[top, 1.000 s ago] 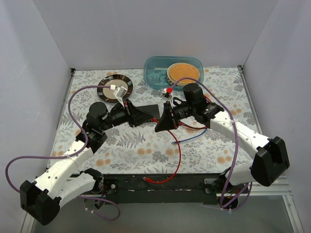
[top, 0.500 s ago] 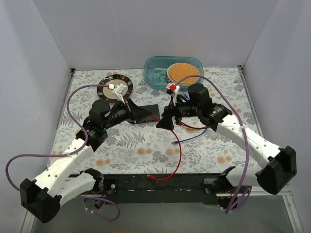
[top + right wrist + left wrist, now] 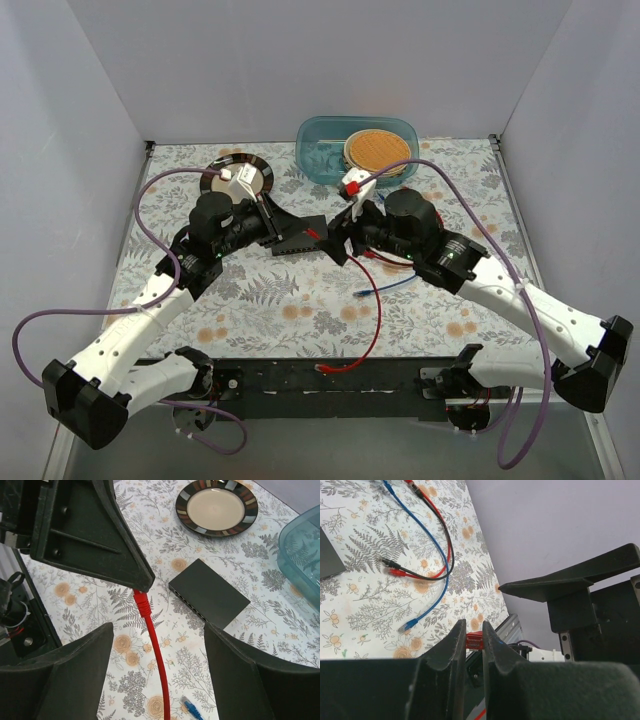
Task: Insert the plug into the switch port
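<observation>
I've got the left gripper pinching the red plug near its head, for aiming. The right gripper is spread wide, holding nothing. The switch lies centre-right in the right wrist view, its switch port edge facing lower left.

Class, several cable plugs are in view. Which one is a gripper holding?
The red plug, pinched in the left gripper. The blue plug and the black plug lie loose, with nothing gripping them.

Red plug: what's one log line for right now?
left gripper: shut on red cable plug | right gripper: open, holding nothing | flat dark grey switch box: plug not inserted
</observation>
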You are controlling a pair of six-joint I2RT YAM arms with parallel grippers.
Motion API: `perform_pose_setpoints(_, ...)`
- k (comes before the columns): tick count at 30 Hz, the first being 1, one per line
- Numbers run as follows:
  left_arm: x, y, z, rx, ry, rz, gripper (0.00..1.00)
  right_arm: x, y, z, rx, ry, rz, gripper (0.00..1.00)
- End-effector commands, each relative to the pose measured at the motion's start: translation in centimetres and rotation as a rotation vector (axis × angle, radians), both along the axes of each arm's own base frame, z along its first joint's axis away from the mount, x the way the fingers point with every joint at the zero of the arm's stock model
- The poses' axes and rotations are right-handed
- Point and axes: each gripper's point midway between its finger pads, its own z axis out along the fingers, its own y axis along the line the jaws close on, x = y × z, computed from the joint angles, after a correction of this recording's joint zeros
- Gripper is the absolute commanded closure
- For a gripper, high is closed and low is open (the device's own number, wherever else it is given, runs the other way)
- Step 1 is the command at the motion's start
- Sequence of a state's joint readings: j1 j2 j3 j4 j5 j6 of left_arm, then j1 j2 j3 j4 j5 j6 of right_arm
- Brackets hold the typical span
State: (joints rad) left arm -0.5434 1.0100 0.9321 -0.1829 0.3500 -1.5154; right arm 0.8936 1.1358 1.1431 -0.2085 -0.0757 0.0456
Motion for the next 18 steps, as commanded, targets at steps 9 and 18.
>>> perform_pose_setpoints(9,-0.4,0.2,2.5,-0.025,-0.014,0.008,1.00,2.4,2.5,1.6,-0.014,-0.093,-0.119,0.33)
perform_pose_setpoints(18,-0.5,0.2,2.4,-0.021,-0.008,0.001,1.00,2.0,3.4,1.9,0.022,-0.094,-0.090,0.56)
